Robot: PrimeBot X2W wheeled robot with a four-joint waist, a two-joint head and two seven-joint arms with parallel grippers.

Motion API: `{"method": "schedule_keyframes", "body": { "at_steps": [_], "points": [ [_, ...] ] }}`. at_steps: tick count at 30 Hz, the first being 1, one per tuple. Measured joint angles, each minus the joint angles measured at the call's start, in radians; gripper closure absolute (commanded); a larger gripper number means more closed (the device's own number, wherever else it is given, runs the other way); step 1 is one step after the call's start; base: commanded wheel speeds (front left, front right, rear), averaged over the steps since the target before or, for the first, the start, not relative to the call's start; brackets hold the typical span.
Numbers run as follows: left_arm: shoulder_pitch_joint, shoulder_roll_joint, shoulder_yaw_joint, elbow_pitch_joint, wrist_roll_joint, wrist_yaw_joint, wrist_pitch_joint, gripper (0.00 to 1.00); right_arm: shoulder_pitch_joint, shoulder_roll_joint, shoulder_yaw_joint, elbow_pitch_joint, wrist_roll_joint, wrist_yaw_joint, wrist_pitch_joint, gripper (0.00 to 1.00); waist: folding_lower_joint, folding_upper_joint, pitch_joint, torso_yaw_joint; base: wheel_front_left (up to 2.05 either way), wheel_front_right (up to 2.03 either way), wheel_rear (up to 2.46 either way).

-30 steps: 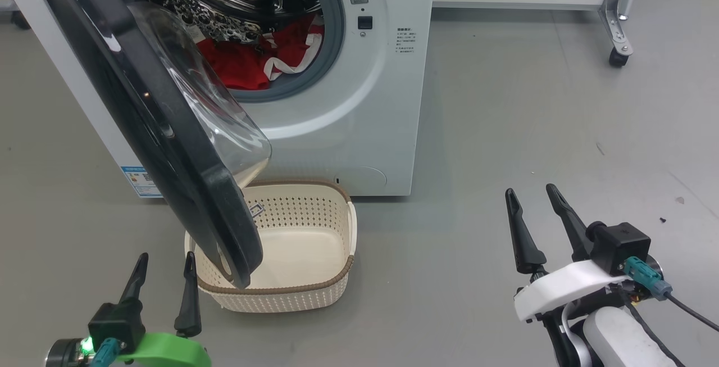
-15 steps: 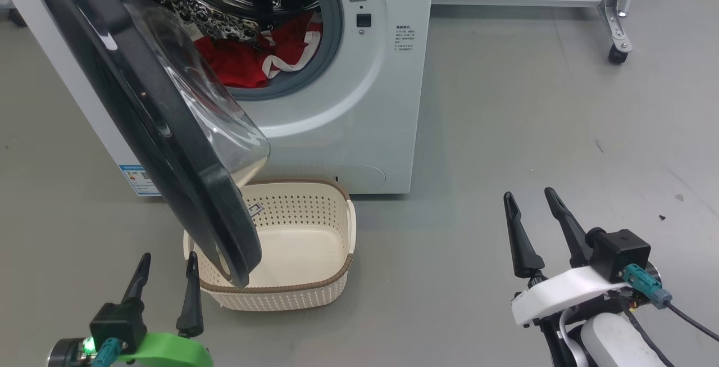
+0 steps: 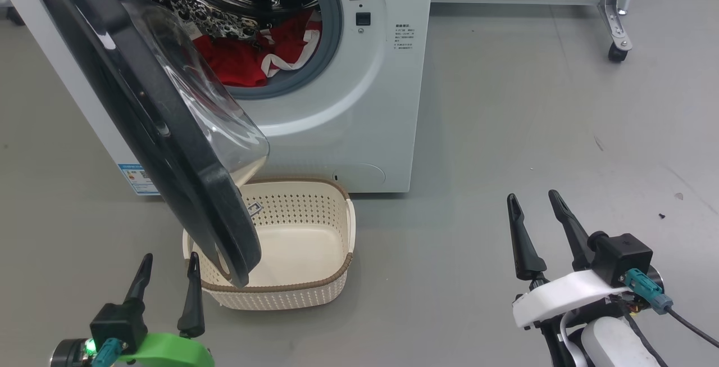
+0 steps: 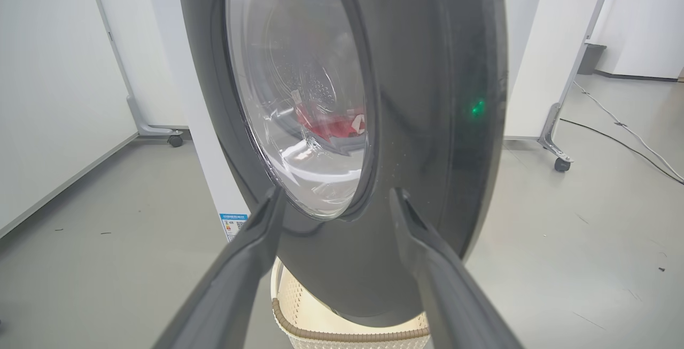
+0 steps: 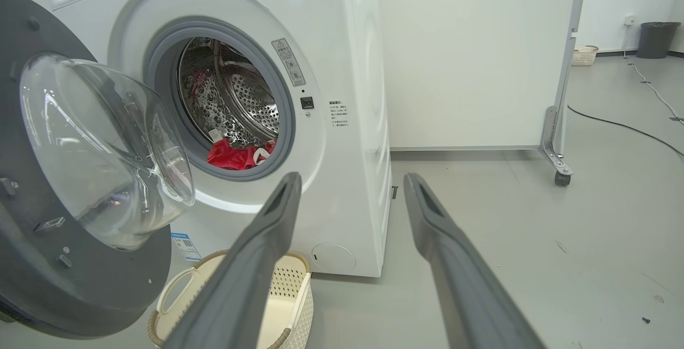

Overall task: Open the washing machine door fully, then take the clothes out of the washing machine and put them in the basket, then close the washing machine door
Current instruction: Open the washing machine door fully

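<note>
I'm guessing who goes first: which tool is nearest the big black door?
The left tool, on the green mount, close to the washing machine door; the right tool, on white, sits far off.

Door hides L part of basket & some clothes; washer top cut off.

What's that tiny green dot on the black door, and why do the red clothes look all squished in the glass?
Left wrist view: a reflection on the glossy washing machine door, likely of the green lamp beside the left gripper in the head view; the bulging glass warps the clothes. Right wrist view: seen directly they look sharp; the glass shows white glare.
</note>
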State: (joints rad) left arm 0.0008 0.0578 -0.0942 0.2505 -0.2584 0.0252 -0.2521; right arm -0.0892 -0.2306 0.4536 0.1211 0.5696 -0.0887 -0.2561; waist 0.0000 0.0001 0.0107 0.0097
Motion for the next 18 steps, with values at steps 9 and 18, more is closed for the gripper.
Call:
{"method": "schedule_keyframes", "body": {
  "at_steps": [9,18],
  "points": [
    [0.000,-0.003,-0.002,0.005,-0.012,-0.009,0.000,1.00,0.018,0.011,-0.018,-0.002,-0.009,0.009,0.000,0.00,0.0000,-0.0001,0.001,0.001,0.00,0.00,0.00],
    [-0.003,-0.003,0.023,-0.018,-0.016,-0.009,0.000,1.00,0.019,0.026,-0.028,-0.001,-0.021,0.021,0.000,0.00,0.0000,0.0000,0.003,0.003,0.00,0.00,0.00]
  ]
}}
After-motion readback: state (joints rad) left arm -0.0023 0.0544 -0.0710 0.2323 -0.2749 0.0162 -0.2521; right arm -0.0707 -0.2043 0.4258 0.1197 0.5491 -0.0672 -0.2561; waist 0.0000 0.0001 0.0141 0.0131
